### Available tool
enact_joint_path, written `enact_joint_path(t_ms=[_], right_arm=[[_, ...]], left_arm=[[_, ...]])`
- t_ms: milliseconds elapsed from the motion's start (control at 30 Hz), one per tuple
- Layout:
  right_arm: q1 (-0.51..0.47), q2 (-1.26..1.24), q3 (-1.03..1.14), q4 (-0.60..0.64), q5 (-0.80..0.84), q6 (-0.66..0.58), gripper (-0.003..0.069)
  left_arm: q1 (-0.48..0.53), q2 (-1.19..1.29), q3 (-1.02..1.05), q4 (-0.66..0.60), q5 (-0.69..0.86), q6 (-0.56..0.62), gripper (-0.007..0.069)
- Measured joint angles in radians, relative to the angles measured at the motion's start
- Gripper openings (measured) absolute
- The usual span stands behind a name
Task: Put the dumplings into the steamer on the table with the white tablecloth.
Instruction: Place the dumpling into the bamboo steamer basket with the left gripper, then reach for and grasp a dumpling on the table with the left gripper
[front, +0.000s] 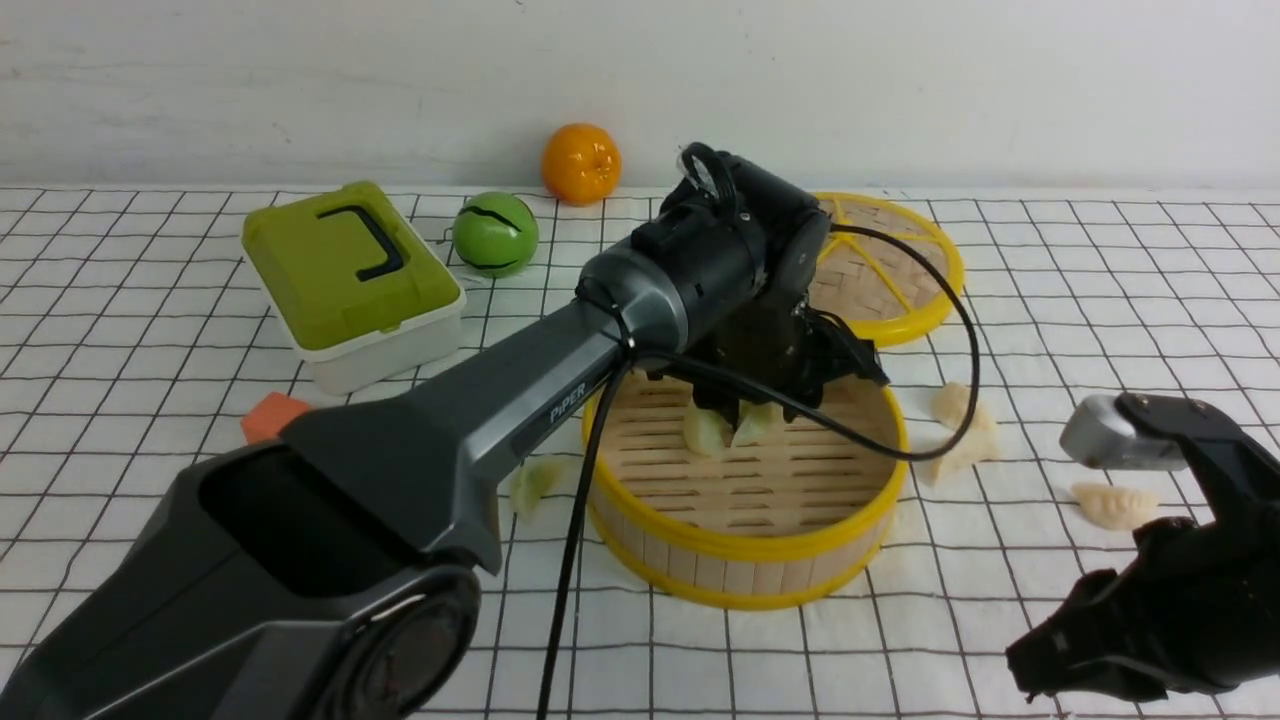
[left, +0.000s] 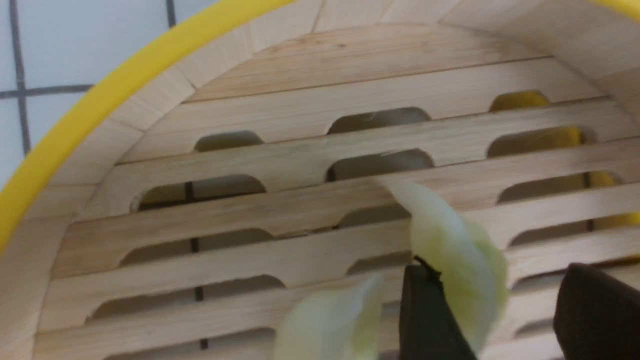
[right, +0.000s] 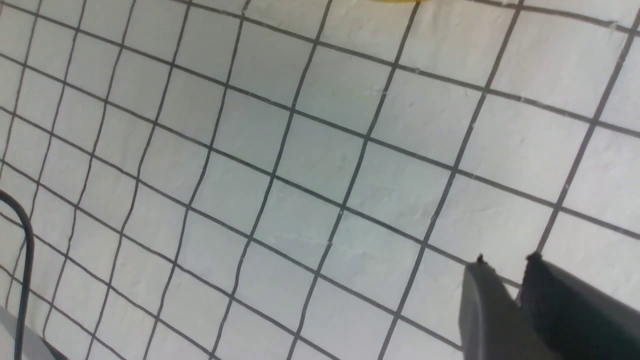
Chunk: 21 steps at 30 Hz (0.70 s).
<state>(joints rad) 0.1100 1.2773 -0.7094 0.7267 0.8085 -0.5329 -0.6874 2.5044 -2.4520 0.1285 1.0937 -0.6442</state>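
The steamer (front: 745, 560) stands mid-table on the white tablecloth (front: 150, 330). My left gripper (front: 738, 405) reaches down inside it, jaws open. Two pale green dumplings lie on the slats under it (front: 706, 430) (front: 757, 420). In the left wrist view one green dumpling (left: 457, 250) leans on one finger (left: 425, 315), apart from the other finger (left: 595, 310); the second dumpling (left: 330, 320) lies beside. A third green dumpling (front: 535, 482) lies on the cloth left of the steamer. Three cream dumplings (front: 950, 402) (front: 965, 452) (front: 1115, 505) lie to its right. My right gripper (front: 1030, 668) (right: 505, 262) is part open and empty, low at the front right.
The flat woven lid (front: 900, 270) lies behind the steamer. A green-lidded box (front: 350, 280), a green ball (front: 495, 233) and an orange (front: 580, 163) stand at the back left. An orange cube (front: 272, 415) lies by my left arm. The left arm's cable (front: 570, 560) hangs beside the steamer.
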Motion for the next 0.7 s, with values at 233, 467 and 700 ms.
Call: enact_joint_path(t_ms=[233,467,700], right_arm=[[0.0,0.0,0.0,0.011,0.005,-0.012,0.0123],[0.0,0.0,0.0,0.008,0.018,-0.022,0.0127],[0.0,0.0,0.0,0.008,0.024,-0.023,0.0132]], left_arm=[[-0.001,-0.114,-0.112,0.01,0.133,0.071,0.0362],[0.054,-0.408,-0.079,0.045,0.146,0.172,0.0341],[0.223,-0.637,0.207,0.09,0.147,0.202,0.0299]])
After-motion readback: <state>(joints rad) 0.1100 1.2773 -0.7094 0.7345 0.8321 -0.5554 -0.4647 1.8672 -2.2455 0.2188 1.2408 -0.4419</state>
